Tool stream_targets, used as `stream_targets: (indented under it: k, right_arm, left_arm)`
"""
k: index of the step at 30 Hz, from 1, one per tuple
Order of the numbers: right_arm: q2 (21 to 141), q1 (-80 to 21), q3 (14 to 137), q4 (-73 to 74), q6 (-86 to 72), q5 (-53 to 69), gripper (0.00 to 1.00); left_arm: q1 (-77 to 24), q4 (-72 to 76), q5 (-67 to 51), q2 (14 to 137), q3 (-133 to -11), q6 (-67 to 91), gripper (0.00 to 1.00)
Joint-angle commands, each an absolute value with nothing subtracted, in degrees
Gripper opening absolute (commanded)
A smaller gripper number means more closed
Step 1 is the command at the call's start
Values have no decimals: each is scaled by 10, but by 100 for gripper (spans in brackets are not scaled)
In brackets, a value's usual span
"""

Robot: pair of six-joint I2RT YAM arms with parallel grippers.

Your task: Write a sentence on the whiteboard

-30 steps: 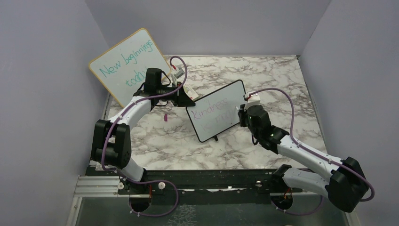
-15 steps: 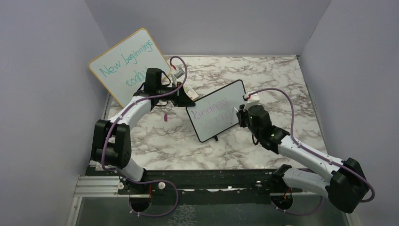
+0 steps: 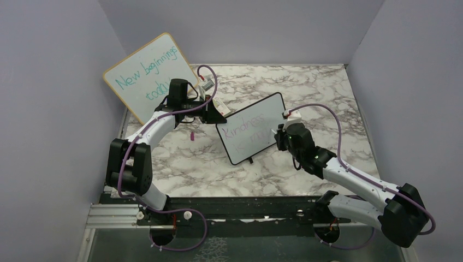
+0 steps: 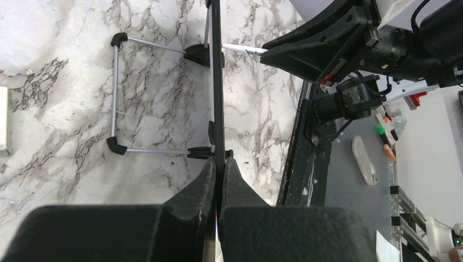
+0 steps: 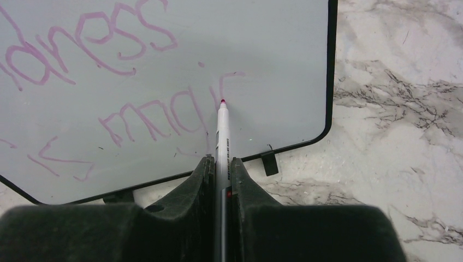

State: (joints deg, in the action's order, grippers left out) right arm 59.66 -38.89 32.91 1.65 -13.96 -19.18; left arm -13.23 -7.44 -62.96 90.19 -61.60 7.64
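The right fingers (image 5: 200,183) are pinched narrow on a white marker (image 5: 222,136). Its pink tip sits at, or just off, the face of the whiteboard (image 5: 278,60), low on the second line near the right-hand frame; I cannot tell whether it touches. The left fingers (image 4: 203,191) are clamped tight on the edge of the whiteboard (image 4: 217,82), seen edge-on there, with its wire stand (image 4: 114,93) resting on the marble counter (image 4: 65,43).

In the overhead view the board stands tilted at mid-counter between the two arms. The sentence (image 5: 87,49) is well under way. "Kindness" is complete on the top line. Below it comes a short word, then several letters that look like the start of a longer one, ending in a fresh stroke beside the tip. I judge that this last word, and perhaps more, is left to write. The wood-framed board (image 3: 144,73) with teal writing leans at the back left, apart from all this.
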Motion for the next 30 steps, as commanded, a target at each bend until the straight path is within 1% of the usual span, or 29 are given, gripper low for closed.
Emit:
stream_targets:
  k: [1,12,20,30]
  right_arm:
    - [601,-389,324,66,-160,-202,0]
    - [612,-387,333,68,-165,-257,0]
    - [622,-381,339,26,-154,-262,0]
    - [601,-374,334,5,-146,-262,0]
  left_arm:
    - [-141,-118,-600,929,-607,47,0]
    - [-141,-118,-604,927,-607,46,0]
    - [-141,-118,-606,926,-606,45,0]
    - [-141,-118,-605,927,-606,45,0]
